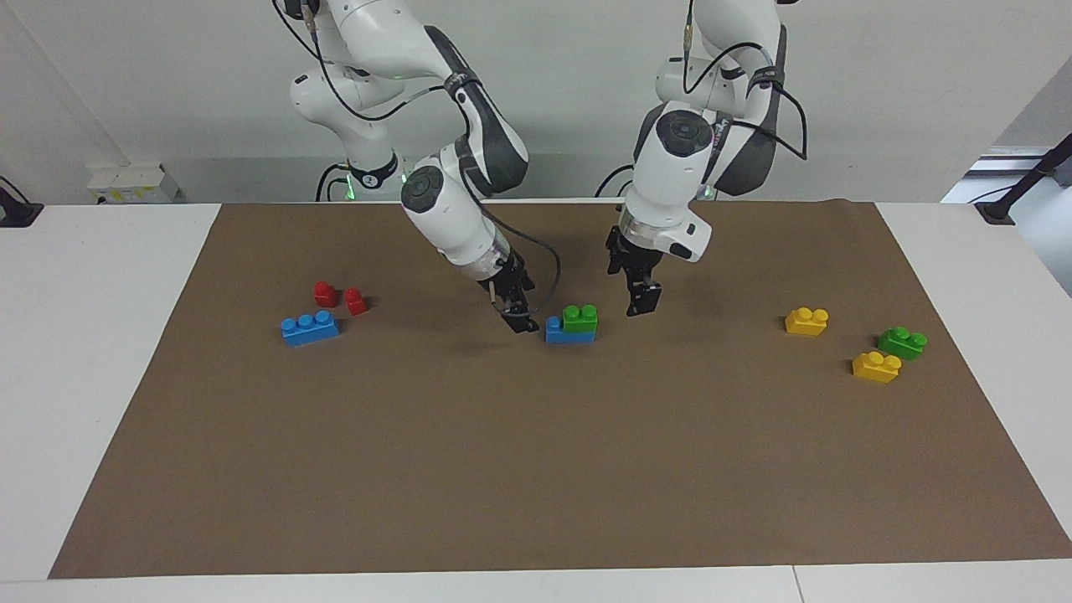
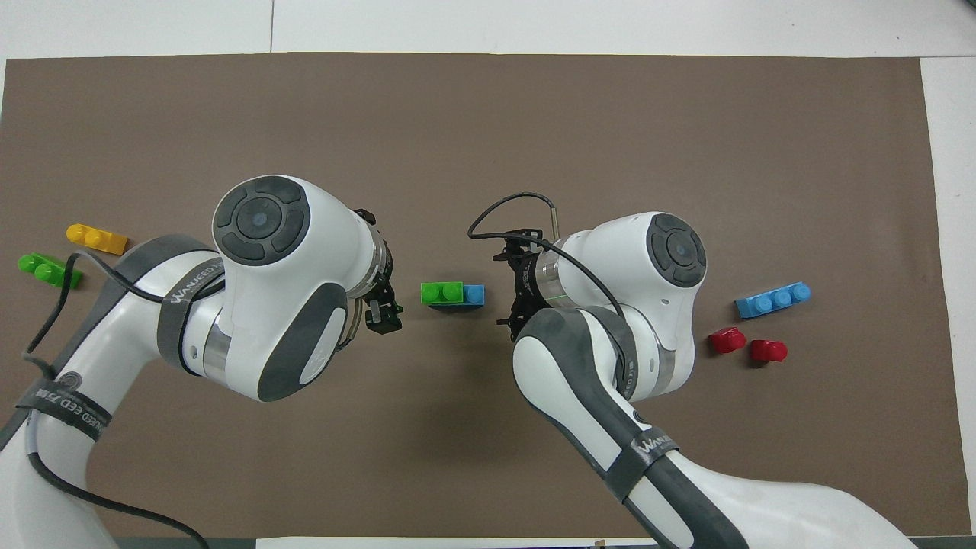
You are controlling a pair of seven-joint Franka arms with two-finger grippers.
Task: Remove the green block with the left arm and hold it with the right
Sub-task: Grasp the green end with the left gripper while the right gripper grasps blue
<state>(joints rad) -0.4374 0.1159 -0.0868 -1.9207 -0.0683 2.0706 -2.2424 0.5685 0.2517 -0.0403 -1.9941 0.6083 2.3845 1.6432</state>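
Sitting mid-frame on a blue brick [image 1: 569, 333], green block [image 1: 580, 317] flanked by right claw [image 1: 523, 322] and left claw [image 1: 643, 303], both open.

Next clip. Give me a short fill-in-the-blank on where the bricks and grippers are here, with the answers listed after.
1. The green block sits on top of a ____ brick at mid-table.
2. The left gripper hangs beside that stack, toward the ____ arm's end of the table.
3. The right gripper is low beside the stack's ____ end.
4. Beside the other blue brick lie two ____ pieces.

Answers: blue; left; blue; red
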